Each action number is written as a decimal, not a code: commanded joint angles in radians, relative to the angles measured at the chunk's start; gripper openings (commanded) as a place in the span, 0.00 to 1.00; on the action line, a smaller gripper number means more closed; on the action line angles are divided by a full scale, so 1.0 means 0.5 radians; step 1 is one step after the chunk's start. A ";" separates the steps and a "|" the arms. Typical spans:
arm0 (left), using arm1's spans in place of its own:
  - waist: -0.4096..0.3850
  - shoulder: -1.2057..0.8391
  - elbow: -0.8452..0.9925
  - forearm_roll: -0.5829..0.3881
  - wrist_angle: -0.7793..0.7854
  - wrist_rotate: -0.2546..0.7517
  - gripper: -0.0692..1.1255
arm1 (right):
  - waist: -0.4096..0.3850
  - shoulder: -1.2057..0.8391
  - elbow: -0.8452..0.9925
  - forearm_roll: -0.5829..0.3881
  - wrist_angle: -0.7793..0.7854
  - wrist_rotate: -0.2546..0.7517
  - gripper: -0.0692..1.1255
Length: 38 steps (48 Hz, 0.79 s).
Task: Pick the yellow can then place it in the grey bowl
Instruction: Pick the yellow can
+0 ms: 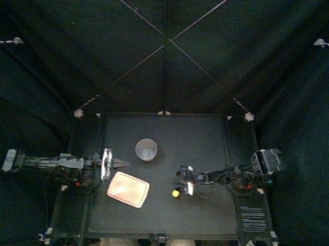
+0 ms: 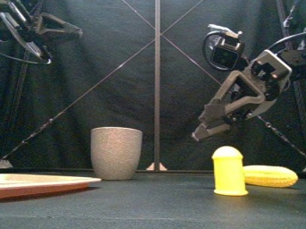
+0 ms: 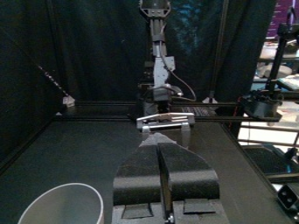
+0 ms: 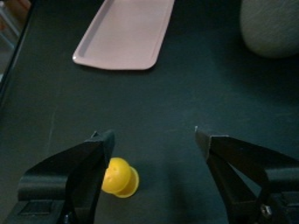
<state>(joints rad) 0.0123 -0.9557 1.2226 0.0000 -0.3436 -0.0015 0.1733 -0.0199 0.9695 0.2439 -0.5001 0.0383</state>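
Right arm [image 2: 253,85] slants down over yellow can [image 2: 228,170]
right gripper [image 4: 152,133] gaping wide, empty; left gripper [image 3: 165,142] closed, held high

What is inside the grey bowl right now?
Nothing shows inside: from above, the grey bowl shows only its pale interior. The yellow can stands on the table below the open right gripper. The bowl's wall hides its inside from the front.

Top view looks down, front view level; both share the grey bowl [image 1: 146,148].
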 commanded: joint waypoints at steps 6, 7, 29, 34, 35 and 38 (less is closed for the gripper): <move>0.006 0.009 -0.015 -0.003 -0.015 0.000 0.04 | 0.141 0.071 -0.080 0.172 -0.021 0.006 0.94; 0.003 0.009 -0.015 -0.003 -0.015 0.000 0.04 | 0.156 0.074 -0.086 0.181 -0.021 0.003 0.94; 0.009 0.009 -0.006 -0.003 -0.015 0.000 0.04 | 0.236 0.307 -0.160 0.304 -0.021 0.000 0.93; 0.009 0.009 -0.009 -0.003 -0.015 0.000 0.04 | 0.224 0.344 -0.160 0.310 -0.021 0.003 0.91; 0.009 0.009 -0.006 -0.006 -0.015 0.000 0.04 | 0.224 0.347 -0.160 0.313 -0.021 0.003 0.91; 0.009 0.009 -0.006 -0.006 -0.015 0.000 0.04 | 0.224 0.347 -0.156 0.319 -0.025 0.003 0.89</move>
<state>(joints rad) 0.0138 -0.9557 1.2333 -0.0015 -0.3421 -0.0015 0.2869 0.1733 0.9035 0.4004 -0.5031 0.0414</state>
